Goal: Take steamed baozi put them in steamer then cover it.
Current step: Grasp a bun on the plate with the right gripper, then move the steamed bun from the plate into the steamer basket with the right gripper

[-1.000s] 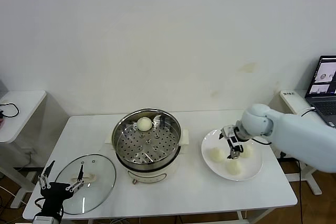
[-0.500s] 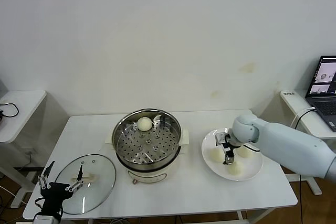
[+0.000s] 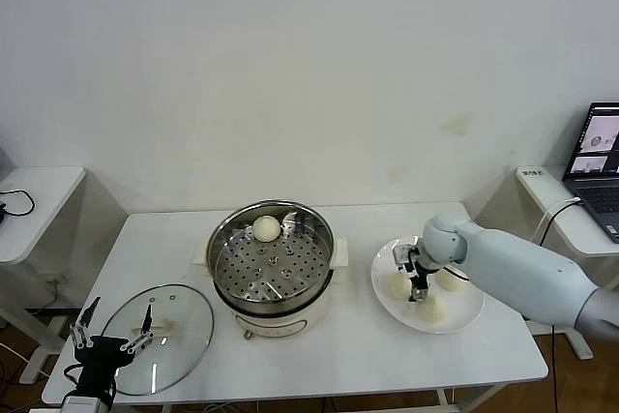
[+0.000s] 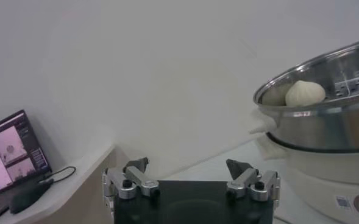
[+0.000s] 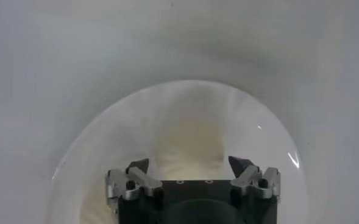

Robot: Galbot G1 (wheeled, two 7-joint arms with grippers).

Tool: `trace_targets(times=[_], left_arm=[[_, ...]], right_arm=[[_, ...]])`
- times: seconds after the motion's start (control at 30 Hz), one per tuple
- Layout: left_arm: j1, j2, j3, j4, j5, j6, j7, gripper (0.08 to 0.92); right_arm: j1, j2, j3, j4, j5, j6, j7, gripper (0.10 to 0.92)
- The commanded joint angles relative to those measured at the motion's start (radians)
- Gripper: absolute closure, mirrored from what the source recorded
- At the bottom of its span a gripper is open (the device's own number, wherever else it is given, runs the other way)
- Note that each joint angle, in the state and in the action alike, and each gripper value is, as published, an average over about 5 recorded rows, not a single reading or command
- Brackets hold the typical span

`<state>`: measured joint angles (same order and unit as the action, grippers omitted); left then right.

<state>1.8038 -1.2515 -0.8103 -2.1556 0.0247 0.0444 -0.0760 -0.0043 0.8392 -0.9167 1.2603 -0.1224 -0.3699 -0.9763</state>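
Observation:
The steamer (image 3: 218, 239) stands mid-table with one baozi (image 3: 266, 228) at the back of its perforated tray; the left wrist view shows that baozi (image 4: 306, 93) above the steamer's rim (image 4: 325, 122). Three more baozi lie on a white plate (image 3: 462, 317). My right gripper (image 3: 412, 276) reaches down at the leftmost of them (image 3: 395, 286). In the right wrist view this baozi (image 5: 188, 143) sits between my right gripper's (image 5: 189, 163) spread fingers, which stand apart from it. The glass cover (image 3: 184, 321) lies flat at the front left. My left gripper (image 3: 108, 340) hangs open beside it.
A laptop (image 3: 600, 157) sits on a side table at the far right. Another small side table (image 3: 34, 200) stands at the far left. The wall runs close behind the table.
My right gripper has shifted left across the plate and lowered around the leftmost baozi. The left arm has not moved.

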Motion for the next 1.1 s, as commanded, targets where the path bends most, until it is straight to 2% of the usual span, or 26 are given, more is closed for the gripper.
trace_targets(times=[0.03, 0.43, 0.63, 0.93, 1.1], left_arm=[[0.001, 0.0, 0.0, -0.002, 0.001, -0.001, -0.001, 0.177], [0.007, -0.004, -0.001, -0.012, 0.001, -0.003, -0.002, 0.177], [0.003, -0.003, -0.001, -0.004, 0.001, -0.003, -0.002, 0.177], [-0.006, 0.006, 0.004, -0.003, 0.0, -0.001, 0.0, 0.177], [-0.011, 0.013, 0.004, -0.007, -0.002, 0.0, 0.001, 0.177]], right_arm=[[-0.011, 0.011, 0.009, -0.024, -0.001, 0.002, -0.003, 0.366], [0.002, 0.014, 0.02, -0.019, 0.009, 0.009, -0.015, 0.432], [0.08, -0.024, 0.007, 0.028, 0.036, 0.003, -0.036, 0.438], [0.345, -0.112, -0.11, 0.143, 0.186, -0.035, -0.051, 0.431], [0.546, -0.108, -0.212, 0.201, 0.307, -0.068, -0.041, 0.431]])
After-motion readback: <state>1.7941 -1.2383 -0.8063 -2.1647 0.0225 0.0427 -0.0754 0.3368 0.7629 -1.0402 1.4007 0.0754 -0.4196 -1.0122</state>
